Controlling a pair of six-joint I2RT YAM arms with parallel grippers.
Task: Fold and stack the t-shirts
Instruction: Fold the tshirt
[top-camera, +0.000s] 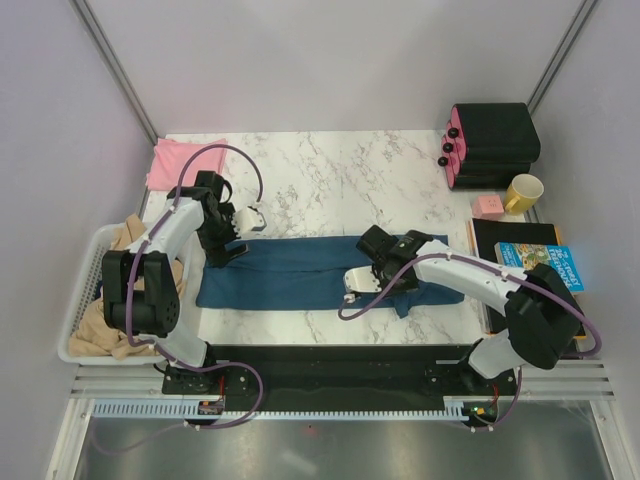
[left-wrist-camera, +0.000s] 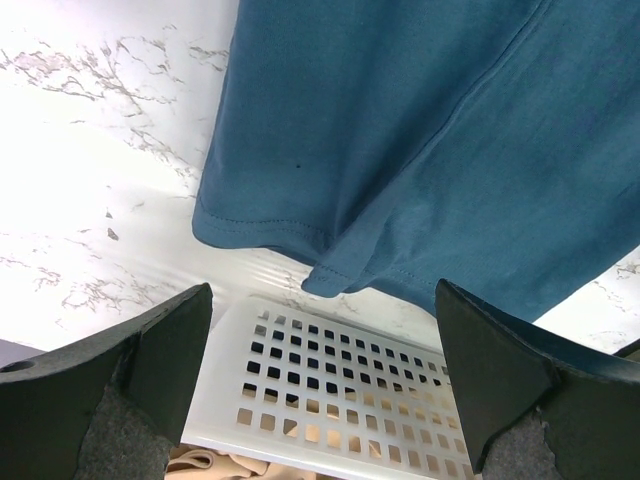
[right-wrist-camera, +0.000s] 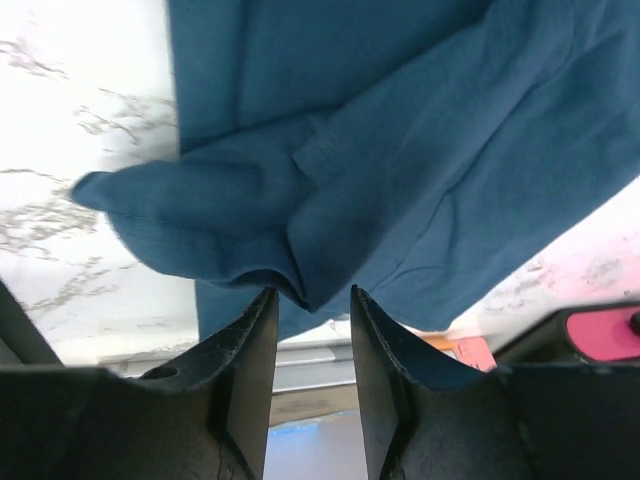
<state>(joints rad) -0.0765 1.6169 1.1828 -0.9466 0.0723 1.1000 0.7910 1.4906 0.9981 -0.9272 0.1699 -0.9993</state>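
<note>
The dark teal t-shirt (top-camera: 290, 272) lies as a long folded strip across the marble table, bunched at its right end. My right gripper (top-camera: 352, 288) hovers over that bunched part. In the right wrist view its jaws (right-wrist-camera: 312, 292) stand a little apart, and a fold of the teal t-shirt (right-wrist-camera: 400, 150) points down between the tips, unpinched. My left gripper (top-camera: 238, 237) is wide open above the strip's left end. The left wrist view shows the teal t-shirt's hem (left-wrist-camera: 420, 140) beyond the open gripper (left-wrist-camera: 322, 290). The pale pink t-shirt (top-camera: 178, 162) lies at the far left corner.
A white perforated basket (top-camera: 85, 290) holding beige cloth (top-camera: 100, 335) stands at the left edge, and its rim (left-wrist-camera: 330, 380) lies under the left fingers. At the right are a black case with pink side (top-camera: 490, 145), a yellow mug (top-camera: 522, 193), a pink cube (top-camera: 487, 206) and a blue book (top-camera: 540, 265).
</note>
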